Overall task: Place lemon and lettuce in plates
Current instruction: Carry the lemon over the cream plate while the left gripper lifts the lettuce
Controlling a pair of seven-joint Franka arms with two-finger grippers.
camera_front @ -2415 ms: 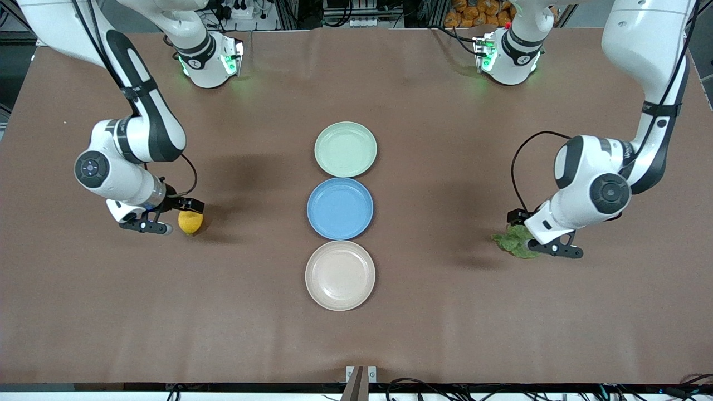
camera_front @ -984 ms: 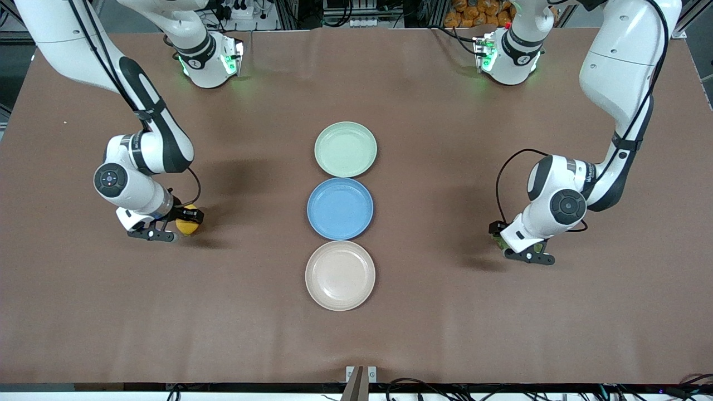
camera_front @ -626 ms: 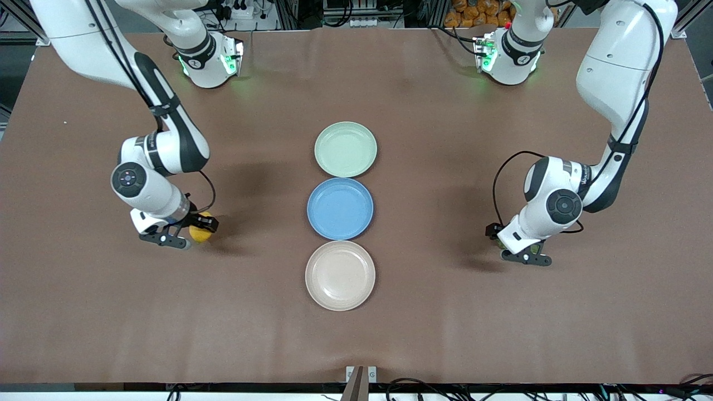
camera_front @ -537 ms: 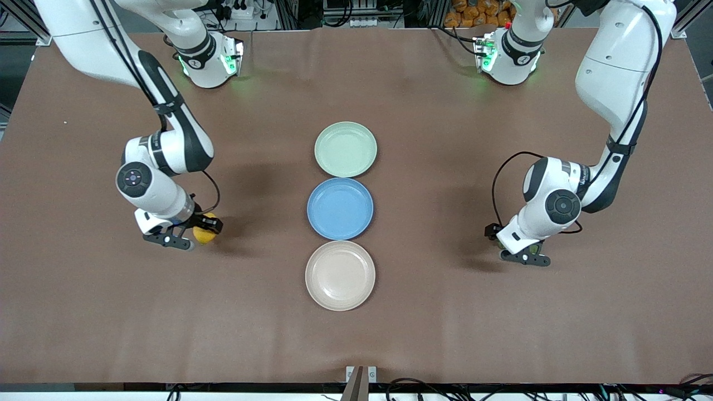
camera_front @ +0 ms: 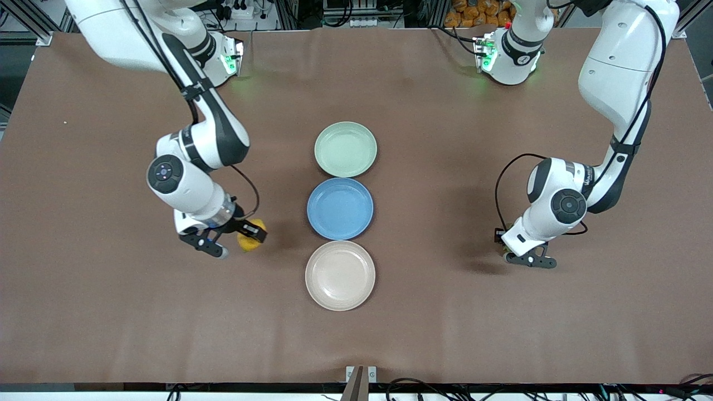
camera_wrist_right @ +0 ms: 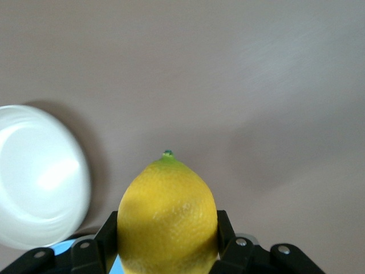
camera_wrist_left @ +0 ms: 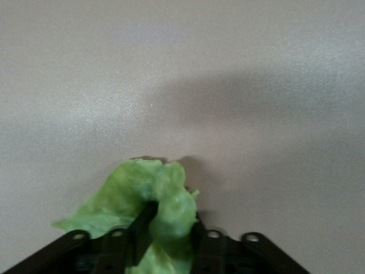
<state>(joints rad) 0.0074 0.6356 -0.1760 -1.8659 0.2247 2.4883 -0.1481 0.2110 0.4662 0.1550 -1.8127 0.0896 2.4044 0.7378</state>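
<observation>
The right gripper [camera_front: 229, 240] is clamped on the lemon [camera_front: 250, 235], one finger on each flank of the fruit, as the right wrist view confirms [camera_wrist_right: 167, 220]. It hangs over bare table beside the row of plates, toward the right arm's end, roughly level with the gap between the blue plate [camera_front: 340, 209] and the beige plate [camera_front: 340, 275]. Both are in easy reach; the beige plate is the proper target.

The left gripper [camera_front: 522, 257] sits low at the table toward the left arm's end, well apart from the plates. In the left wrist view its fingers [camera_wrist_left: 140, 231] are pinched into the lettuce [camera_wrist_left: 149, 201], which bunches up between them. Whether the leaf has cleared the table I cannot tell. From the front the arm hides it almost entirely.

Findings on method, as judgement:
- Lemon: carry it fully over the beige plate's centre, lower until close to the dish, then release. It is round and will roll if dropped at the rim.
- The blue plate is not part of the job; keep the fruit off it.
- Lettuce: the leaf is floppy and the hold looks partial. Lift slowly and confirm that it comes up whole.
- The mint green plate [camera_front: 345, 149], farthest from the front camera, is empty and suits the lettuce.
- Route the two arms to separate ends of the row to avoid crowding.
</observation>
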